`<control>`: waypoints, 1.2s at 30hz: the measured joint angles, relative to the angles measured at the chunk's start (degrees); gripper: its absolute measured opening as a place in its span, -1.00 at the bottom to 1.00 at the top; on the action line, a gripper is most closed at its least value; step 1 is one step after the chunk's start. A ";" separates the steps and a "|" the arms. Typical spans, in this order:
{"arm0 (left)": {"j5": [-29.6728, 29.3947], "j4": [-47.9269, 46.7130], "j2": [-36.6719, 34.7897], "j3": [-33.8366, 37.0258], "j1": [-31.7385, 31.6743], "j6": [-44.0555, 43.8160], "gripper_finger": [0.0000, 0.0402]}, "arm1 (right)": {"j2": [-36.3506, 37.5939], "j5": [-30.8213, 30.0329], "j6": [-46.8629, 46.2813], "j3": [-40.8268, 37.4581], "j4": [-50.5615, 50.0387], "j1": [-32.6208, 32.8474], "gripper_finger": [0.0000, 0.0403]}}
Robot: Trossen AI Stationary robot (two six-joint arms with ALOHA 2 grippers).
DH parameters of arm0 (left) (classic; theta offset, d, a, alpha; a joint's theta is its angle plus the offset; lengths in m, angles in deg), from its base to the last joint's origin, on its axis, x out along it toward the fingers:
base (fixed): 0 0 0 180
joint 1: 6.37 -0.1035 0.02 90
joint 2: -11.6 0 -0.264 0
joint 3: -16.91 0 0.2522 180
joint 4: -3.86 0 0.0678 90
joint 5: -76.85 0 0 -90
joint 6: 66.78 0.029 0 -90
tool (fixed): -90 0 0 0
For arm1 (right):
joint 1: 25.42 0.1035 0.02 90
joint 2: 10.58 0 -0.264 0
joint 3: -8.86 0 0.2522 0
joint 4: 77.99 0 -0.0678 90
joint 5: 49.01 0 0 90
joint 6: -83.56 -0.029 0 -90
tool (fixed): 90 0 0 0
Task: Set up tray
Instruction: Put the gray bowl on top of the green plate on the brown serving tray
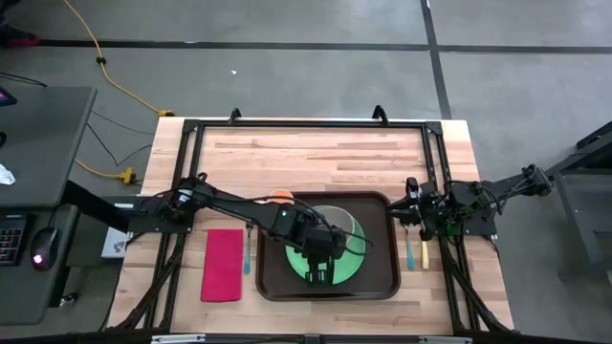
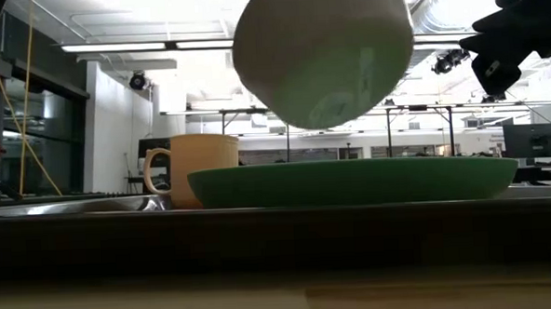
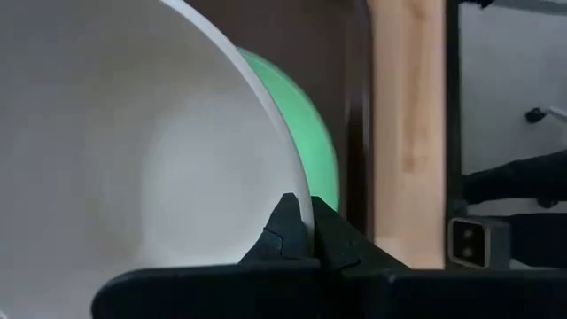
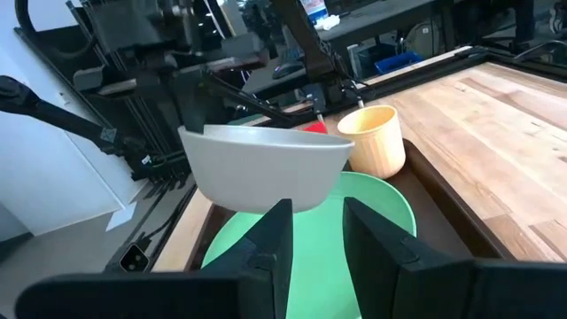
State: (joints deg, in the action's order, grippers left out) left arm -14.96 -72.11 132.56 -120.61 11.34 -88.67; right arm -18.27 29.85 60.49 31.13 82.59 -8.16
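bright room, tray (image 1: 376,284) (mostly covered), bowl (image 2: 323,52) cropped

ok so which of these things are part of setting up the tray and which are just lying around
In use: tray; green plate; white bowl, clamped in the left end effector; cup; red napkin.
Lying about: yellow cable; computer mouse.

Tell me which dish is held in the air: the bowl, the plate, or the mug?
The white bowl: the left gripper pinches its rim above the green plate. The plate and the yellow mug rest on the tray.
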 joint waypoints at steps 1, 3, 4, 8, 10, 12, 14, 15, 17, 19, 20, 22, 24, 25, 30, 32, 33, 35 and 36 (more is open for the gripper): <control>-0.07 -0.32 0.14 0.00 0.20 -0.79 -0.94 | 0.00 0.01 0.00 0.00 -0.07 0.01 -0.61; -0.09 -0.34 0.33 0.04 0.36 -1.51 -0.94 | 0.00 0.29 0.00 0.00 -0.13 0.01 -0.61; -0.14 0.20 0.33 0.04 0.47 -1.90 -0.94 | 0.00 0.57 0.00 0.00 -0.15 -0.01 -0.61; -0.53 2.23 0.29 0.04 0.73 -2.60 -0.94 | 0.00 1.13 0.00 0.00 -0.31 0.01 -0.61; -0.55 2.95 0.29 0.04 0.73 -3.05 -0.94 | 0.00 1.14 0.00 0.00 -0.58 0.00 -0.61; -0.68 2.91 0.28 0.04 0.73 -3.49 -0.94 | 0.00 1.17 0.00 0.00 -0.68 -0.01 -0.61; -0.72 3.17 1.00 0.02 0.73 -3.59 -0.94 | 0.00 1.33 0.00 0.00 -0.88 -0.01 -0.61; -0.69 3.01 1.29 0.03 0.73 -3.73 -0.94 | 0.00 1.60 0.00 0.00 -0.99 0.00 -0.61; -0.42 2.81 1.84 0.10 0.76 -3.98 -0.94 | -0.06 1.94 -0.01 0.00 -1.03 0.01 -0.61; -0.39 4.20 2.95 -0.12 0.80 -3.92 -0.94 | -0.07 2.06 0.00 0.00 -1.13 0.01 -0.61; -0.25 3.50 3.31 -0.01 0.80 -3.94 -0.94 | -0.10 2.12 0.00 0.00 -1.19 0.01 -0.61; -0.12 2.22 4.05 0.22 0.79 -4.08 -0.94 | -0.12 2.14 -0.15 0.00 -1.58 0.00 -0.61; -0.15 3.50 4.67 -0.08 0.74 -3.85 -0.94 | -0.09 2.19 -0.44 0.00 -2.00 0.01 -0.61; -0.23 1.63 4.75 -0.03 0.73 -3.85 -0.94 | -0.18 2.30 -0.45 0.00 -1.97 -0.01 -0.61; -1.67 -0.91 5.62 0.02 0.73 -3.28 -0.94 | -0.17 2.60 -0.44 0.00 -1.99 0.01 -0.61; -1.68 -1.32 5.78 0.15 0.69 -3.37 -0.94 | -0.13 2.58 -0.44 0.00 -2.11 -0.01 -0.61; -1.71 -0.44 5.80 0.14 0.69 -3.27 -0.94 | -0.13 2.60 -0.44 0.00 -2.11 0.00 -0.61; -1.70 -0.51 5.71 0.04 0.71 -3.30 -0.94 | -0.11 2.59 -0.44 0.00 -2.12 0.01 -0.61; -1.70 -0.37 5.71 0.04 0.71 -3.28 -0.94 | -0.12 2.59 -0.44 0.00 -2.18 -0.01 -0.61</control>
State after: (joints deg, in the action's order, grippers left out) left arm -16.66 -72.48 138.27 -120.57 12.05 -91.95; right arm -18.39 32.44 60.05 31.13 80.41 -8.16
